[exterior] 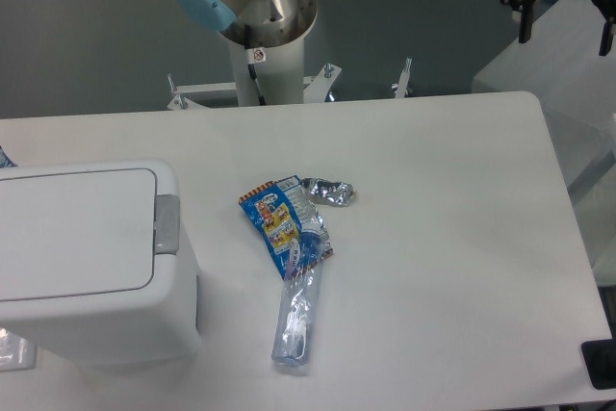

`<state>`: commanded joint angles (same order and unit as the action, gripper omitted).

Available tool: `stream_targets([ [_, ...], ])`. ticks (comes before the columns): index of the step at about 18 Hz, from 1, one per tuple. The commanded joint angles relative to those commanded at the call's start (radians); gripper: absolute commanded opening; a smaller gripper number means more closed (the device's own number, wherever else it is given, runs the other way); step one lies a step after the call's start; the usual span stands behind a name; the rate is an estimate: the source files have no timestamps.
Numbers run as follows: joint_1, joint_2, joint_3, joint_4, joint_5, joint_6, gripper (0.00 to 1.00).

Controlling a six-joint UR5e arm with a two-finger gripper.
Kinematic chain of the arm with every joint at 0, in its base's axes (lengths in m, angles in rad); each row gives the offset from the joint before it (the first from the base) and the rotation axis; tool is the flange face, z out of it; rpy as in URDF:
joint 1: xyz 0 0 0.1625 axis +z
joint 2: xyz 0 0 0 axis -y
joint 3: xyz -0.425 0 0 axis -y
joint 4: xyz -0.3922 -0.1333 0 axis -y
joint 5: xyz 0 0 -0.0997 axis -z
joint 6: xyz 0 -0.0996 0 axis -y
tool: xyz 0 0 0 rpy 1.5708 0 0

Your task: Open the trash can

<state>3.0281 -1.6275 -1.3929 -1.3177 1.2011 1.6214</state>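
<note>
White plastic, trash can (82,267): at 8 o'clock on the tabletop (452,238), lid (72,228) flat and shut, grey latch tab (166,223) on the rim at its 3 o'clock edge.
Clear bottle (298,320): crushed, lying near 6 o'clock, neck pointing toward 12, well apart from the bin.
Snack wrapper (282,220): blue with yellow and red print, lying over the bottle's upper end, about centre.
Foil scrap (327,192): crumpled silver, touching or just beside the wrapper's 2 o'clock corner.
Arm base (260,16): silver-and-white column with blue cap, behind the far tabletop edge at 12 o'clock.
Claw (564,26): black, at 2 o'clock, beyond the far corner, fingers spread wide, gripping nothing, well apart from the bin.
</note>
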Motion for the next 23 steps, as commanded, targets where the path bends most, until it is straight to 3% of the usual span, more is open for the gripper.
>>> stream_targets([
  [11, 0.0, -0.002, 0.008, -0.002, -0.002, -0.008, 1.0],
  [23, -0.014, -0.012, 0.034, -0.002, -0.052, -0.193, 1.0],
])
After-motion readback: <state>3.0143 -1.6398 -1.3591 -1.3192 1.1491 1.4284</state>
